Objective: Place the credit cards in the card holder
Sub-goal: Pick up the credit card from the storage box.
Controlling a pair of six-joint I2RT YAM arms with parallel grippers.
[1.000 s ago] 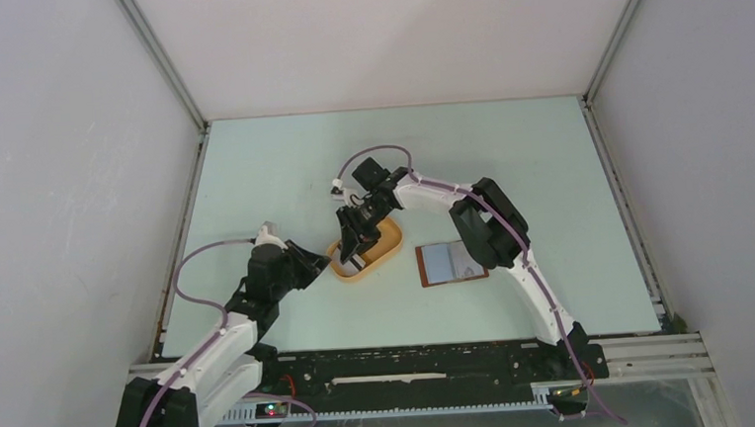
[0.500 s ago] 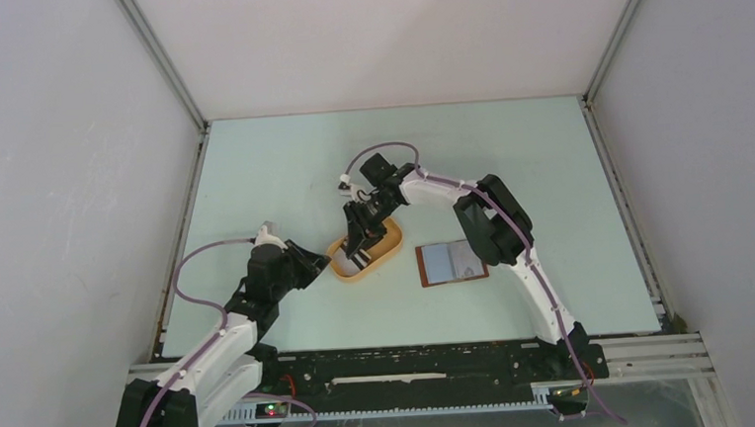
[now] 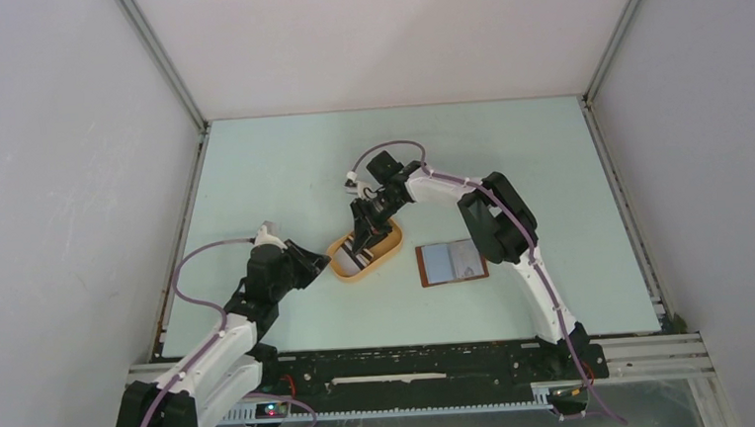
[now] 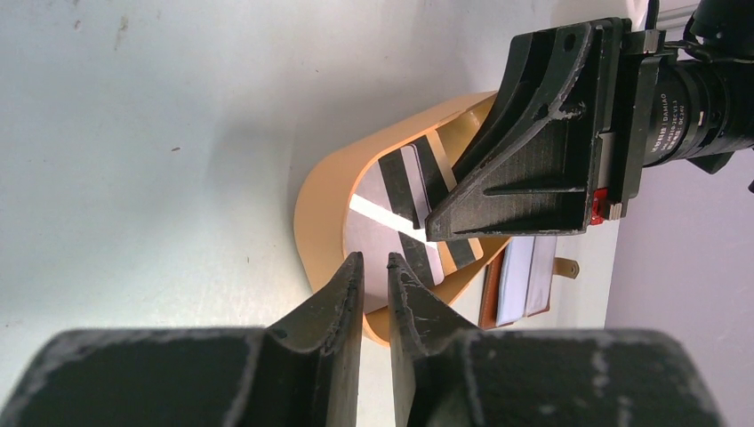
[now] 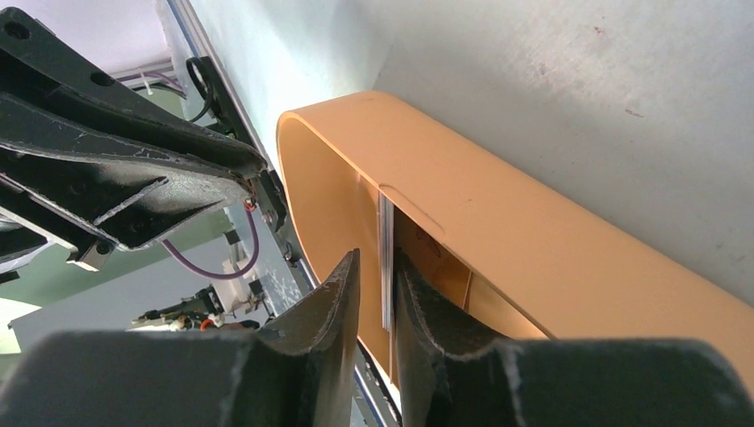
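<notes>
Several credit cards (image 4: 373, 227), pale with black stripes, lie in an orange-yellow oval tray (image 3: 395, 244). My right gripper (image 3: 363, 239) reaches down into the tray. In the right wrist view its jaws (image 5: 376, 258) are nearly closed around the edge of a thin card stack (image 5: 387, 240), which rests against one finger. The card holder (image 3: 451, 262) lies open to the right of the tray, brown with its pale blue-grey inner face up. My left gripper (image 3: 319, 264) sits at the tray's left end, its jaws (image 4: 373, 260) almost together with nothing between them.
The tray wall (image 5: 498, 231) curves close round my right fingers. The card holder (image 4: 520, 276) shows just beyond the tray in the left wrist view. The pale green table is walled at the left, right and back.
My right gripper has shifted slightly up and to the right over the tray. The left arm, the tray and the card holder have stayed where they were.
</notes>
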